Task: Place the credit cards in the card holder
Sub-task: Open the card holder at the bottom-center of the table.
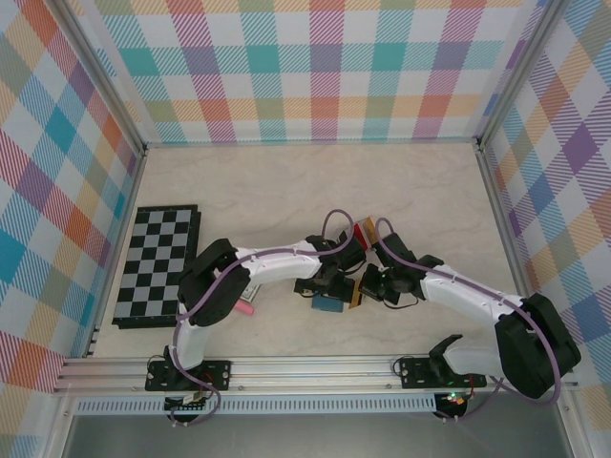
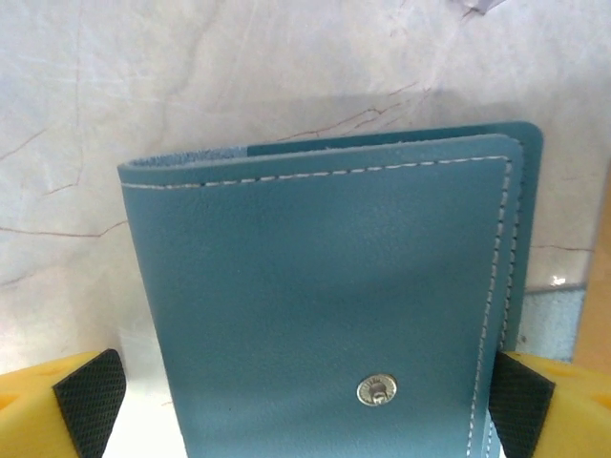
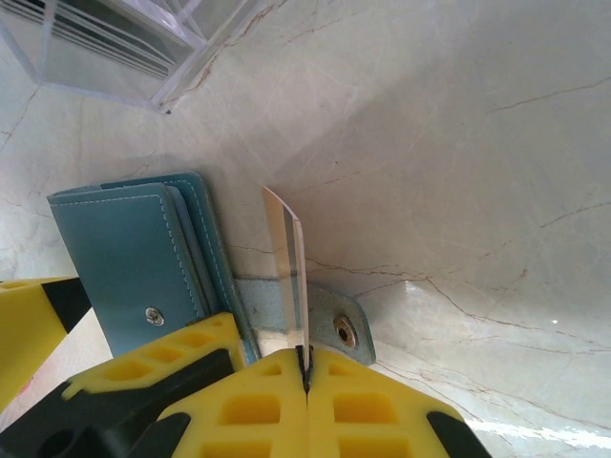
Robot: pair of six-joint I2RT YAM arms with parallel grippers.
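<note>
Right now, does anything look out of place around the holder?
Nothing spilled or damaged. The holder lies folded shut, its snap strap loose on the table, while the right claw pinches a card edge-on beside it, over the strap.

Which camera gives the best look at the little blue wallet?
The left wrist view: the wallet sits close up, its white stitching and snap stud plain to see. The right wrist view shows the wallet smaller, at an angle, with its strap. The top view shows the wallet as a tiny teal patch.
</note>
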